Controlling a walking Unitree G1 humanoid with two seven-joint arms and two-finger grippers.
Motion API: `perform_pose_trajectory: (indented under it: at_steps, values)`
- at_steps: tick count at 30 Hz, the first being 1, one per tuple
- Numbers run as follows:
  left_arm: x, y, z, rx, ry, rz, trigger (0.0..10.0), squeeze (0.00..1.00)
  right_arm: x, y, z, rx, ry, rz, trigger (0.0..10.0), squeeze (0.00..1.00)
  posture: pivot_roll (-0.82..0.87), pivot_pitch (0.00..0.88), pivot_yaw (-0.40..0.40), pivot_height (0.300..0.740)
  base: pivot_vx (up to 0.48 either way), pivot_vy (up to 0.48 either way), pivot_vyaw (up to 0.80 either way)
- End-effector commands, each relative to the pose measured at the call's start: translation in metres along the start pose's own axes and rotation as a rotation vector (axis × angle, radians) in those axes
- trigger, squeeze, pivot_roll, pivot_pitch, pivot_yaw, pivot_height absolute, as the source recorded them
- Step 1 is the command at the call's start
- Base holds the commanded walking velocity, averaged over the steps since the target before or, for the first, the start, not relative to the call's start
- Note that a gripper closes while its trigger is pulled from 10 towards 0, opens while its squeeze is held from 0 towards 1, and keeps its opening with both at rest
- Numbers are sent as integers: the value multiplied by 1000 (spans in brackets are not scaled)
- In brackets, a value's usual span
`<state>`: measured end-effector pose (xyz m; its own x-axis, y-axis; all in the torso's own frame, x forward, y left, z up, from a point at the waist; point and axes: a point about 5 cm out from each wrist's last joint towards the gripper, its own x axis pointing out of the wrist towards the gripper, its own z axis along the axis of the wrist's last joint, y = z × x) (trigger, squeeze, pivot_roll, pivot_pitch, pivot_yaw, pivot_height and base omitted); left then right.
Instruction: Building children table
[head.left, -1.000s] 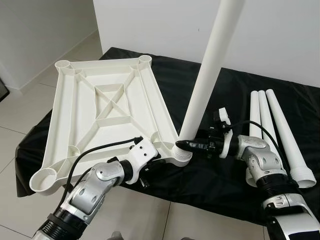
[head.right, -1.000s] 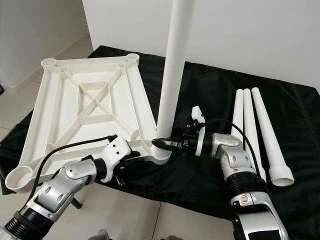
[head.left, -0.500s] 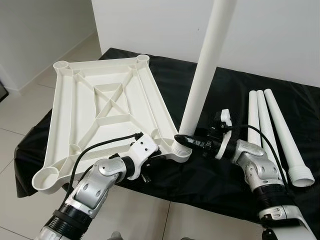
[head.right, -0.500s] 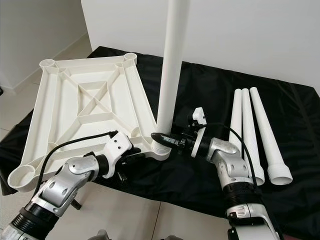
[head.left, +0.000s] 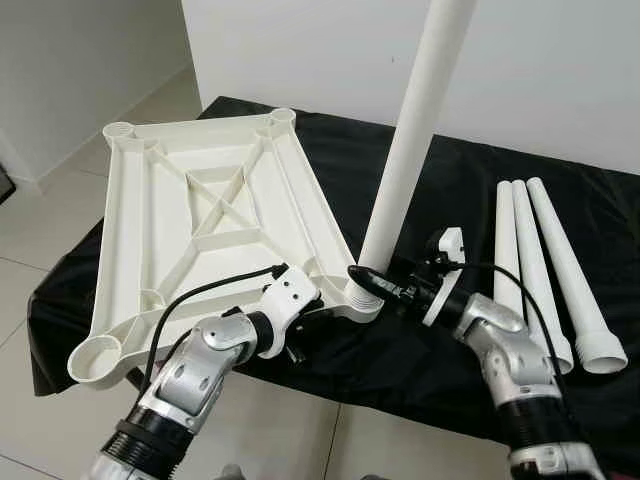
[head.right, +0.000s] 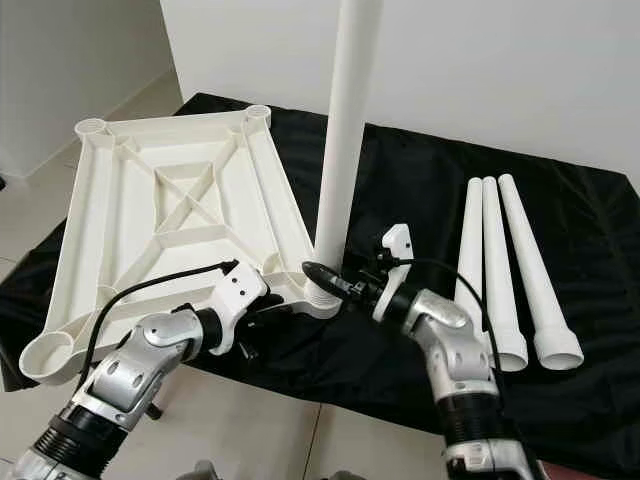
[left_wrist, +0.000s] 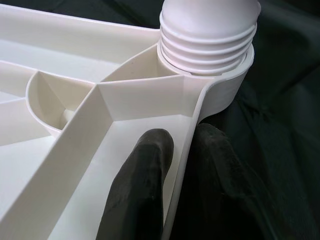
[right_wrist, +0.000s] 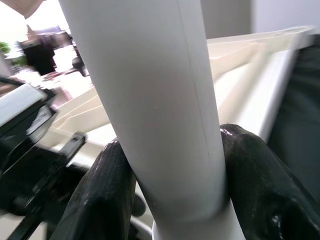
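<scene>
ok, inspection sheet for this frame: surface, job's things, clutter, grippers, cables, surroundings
Surface: low table under black cloth.
Job's things: white tabletop upside down, ribs up; one table leg upright in its near corner socket; three spare legs lying side by side at right.
Clutter: nothing seen.
Grippers: left gripper pinches the tabletop's rim beside the socket; right gripper clamps the upright leg near its base.
Cables: black cable along left arm, another on right arm.
Surroundings: white wall, pale tiled floor.
</scene>
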<state>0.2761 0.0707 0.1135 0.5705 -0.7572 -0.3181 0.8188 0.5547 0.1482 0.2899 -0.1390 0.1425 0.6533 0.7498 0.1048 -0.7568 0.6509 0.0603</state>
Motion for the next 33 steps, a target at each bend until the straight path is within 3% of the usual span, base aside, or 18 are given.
perform_pose_trajectory:
  at_steps: [1,5,8,12,14,20,26,31,32,33]
  values:
    - [8,3,-9,-38,50,196,10000,0,17,22,6,15,-52,92,0,0,-20,0,-50,740,0,0,0]
    - [9,4,-5,-50,38,236,10000,0,23,25,8,18,-78,-73,0,0,-20,0,-48,740,0,0,0]
    - [9,4,-4,-47,37,239,10000,0,24,25,8,28,-85,-98,0,0,-20,0,-48,740,0,0,0]
    - [10,3,-1,-54,24,253,10000,0,26,25,10,-26,-80,-160,0,0,-21,0,-45,740,0,0,0]
    - [11,4,4,-72,-1,308,10000,0,31,31,13,-56,-110,-247,0,0,-17,0,-45,740,0,0,0]
    - [14,1,9,-90,-22,359,10000,0,42,38,12,-73,-108,-316,0,0,-15,0,-41,740,0,0,0]
    - [16,0,10,-98,-24,378,10000,0,48,35,10,-60,-95,-418,0,0,-12,0,-39,740,0,0,0]
    - [16,0,12,-112,-31,388,10000,0,50,38,8,-57,-90,-423,0,0,-11,0,-38,740,0,0,0]
    - [16,1,12,-106,-30,392,10000,0,50,39,6,-53,-83,-416,1922,0,-12,0,-36,740,0,0,0]
    - [15,2,11,-109,-29,390,10000,0,50,39,6,-51,-78,-416,10000,0,-12,0,-34,740,0,0,0]
